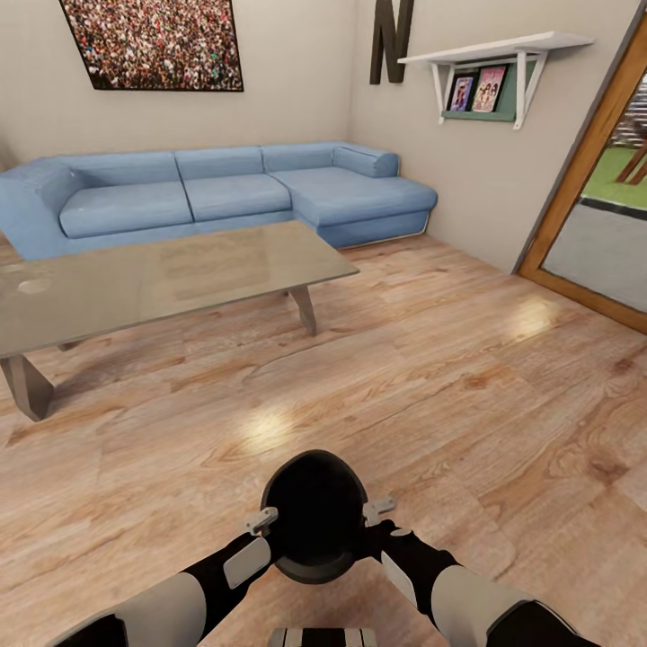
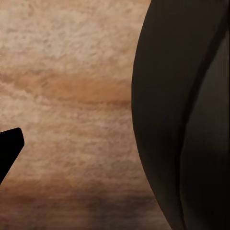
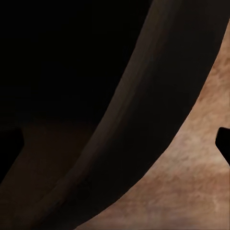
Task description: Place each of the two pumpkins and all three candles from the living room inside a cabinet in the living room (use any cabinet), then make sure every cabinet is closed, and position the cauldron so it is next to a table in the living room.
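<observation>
Head view: black cauldron [image 1: 316, 517] sits low centre, right in front of the robot, held between both arms above the wood floor [image 1: 431, 377]. Left gripper [image 1: 261, 519] is against the cauldron's left rim, right gripper [image 1: 378, 509] against the right rim, one on each side; the grey fingertips [image 1: 262, 518] touch or sit just beside the rim, but whether the jaws are actually clamped on it can't be read, so grip state is unclear for both. The cauldron's mouth faces the camera, inside fully dark. Glass-top coffee table [image 1: 162, 279] with grey slab legs stands ahead to the left, well apart from the cauldron, bare floor between them. Behind the table a blue sectional sofa [image 1: 216, 193] runs along the back wall into the corner. A framed crowd picture [image 1: 157, 43] hangs above the sofa, a dark letter N [image 1: 391, 38] is on the right-hand wall next to a white wall shelf [image 1: 499, 67] holding two small photos. A wood-framed doorway [image 1: 584, 171] is at far right. Left wrist view: the cauldron's dark curved wall [image 2: 182, 120] close up, floor grain beside it, one black finger tip [image 2: 9, 148] at the edge. Right wrist view: cauldron rim and black interior [image 3: 143, 120], a strip of floor, a finger tip [image 3: 224, 143] at the edge.
</observation>
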You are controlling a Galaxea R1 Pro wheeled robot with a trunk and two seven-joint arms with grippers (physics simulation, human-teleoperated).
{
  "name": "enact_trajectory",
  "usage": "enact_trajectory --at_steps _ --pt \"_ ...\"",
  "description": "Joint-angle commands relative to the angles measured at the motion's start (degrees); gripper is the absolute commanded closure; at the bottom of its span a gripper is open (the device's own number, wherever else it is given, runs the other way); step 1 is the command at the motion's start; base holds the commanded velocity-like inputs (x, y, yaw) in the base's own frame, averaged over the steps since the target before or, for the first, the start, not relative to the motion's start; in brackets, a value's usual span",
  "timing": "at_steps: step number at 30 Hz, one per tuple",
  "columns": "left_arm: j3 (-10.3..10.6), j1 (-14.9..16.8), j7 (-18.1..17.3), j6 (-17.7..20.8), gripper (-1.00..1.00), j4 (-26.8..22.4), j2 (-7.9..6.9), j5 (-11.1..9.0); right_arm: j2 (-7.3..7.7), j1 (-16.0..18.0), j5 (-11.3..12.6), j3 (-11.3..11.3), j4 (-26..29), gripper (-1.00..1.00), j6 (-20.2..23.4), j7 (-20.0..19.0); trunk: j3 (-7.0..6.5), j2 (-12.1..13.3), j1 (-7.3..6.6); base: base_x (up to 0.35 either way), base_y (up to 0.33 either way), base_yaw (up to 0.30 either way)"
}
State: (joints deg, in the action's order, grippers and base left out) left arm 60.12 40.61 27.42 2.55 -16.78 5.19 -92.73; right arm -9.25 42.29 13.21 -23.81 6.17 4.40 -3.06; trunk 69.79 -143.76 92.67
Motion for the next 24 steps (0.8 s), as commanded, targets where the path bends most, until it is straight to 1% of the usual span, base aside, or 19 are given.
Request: enact_trajectory --at_steps 1,17,20,21,22,24 --pt "0.0 0.0 0.0 0.0 -1.0 0.0 0.0 0.0 -0.04 -0.1 0.0 -0.2 -0.1 -1.0 0.0 0.0 0.0 0.0 0.0 0.0 0.0 0.0" --pt "0.0 -0.2 0.0 -0.1 -1.0 0.7 -0.03 0.0 -0.07 -0.8 -0.6 -0.4 -0.1 -1.0 -0.6 -0.1 0.0 0.0 0.0 0.0 0.0 0.0" --pt "0.0 -0.3 0.0 -0.1 -1.0 0.9 -0.05 0.1 -0.11 -0.8 -2.2 -1.3 -0.1 -1.0 -2.7 0.2 0.0 0.0 0.0 0.0 0.0 0.0" --pt "0.0 -0.3 0.0 -0.2 -1.0 1.0 -0.07 0.1 -0.21 -0.8 -3.4 -1.8 -0.1 -1.0 -3.8 0.3 0.0 0.0 0.0 0.0 0.0 0.0" --pt "0.0 -0.3 0.0 -0.2 -1.0 1.0 -0.04 0.0 -0.61 -0.8 -5.3 -2.2 -0.1 -1.0 -4.8 0.4 0.0 0.0 0.0 0.0 0.0 0.0" --pt "0.0 -0.3 0.0 -0.3 -1.0 1.1 -0.04 0.0 -0.72 -0.8 -5.9 -2.3 -0.1 -1.0 -5.1 0.4 0.0 0.0 0.0 0.0 0.0 0.0"
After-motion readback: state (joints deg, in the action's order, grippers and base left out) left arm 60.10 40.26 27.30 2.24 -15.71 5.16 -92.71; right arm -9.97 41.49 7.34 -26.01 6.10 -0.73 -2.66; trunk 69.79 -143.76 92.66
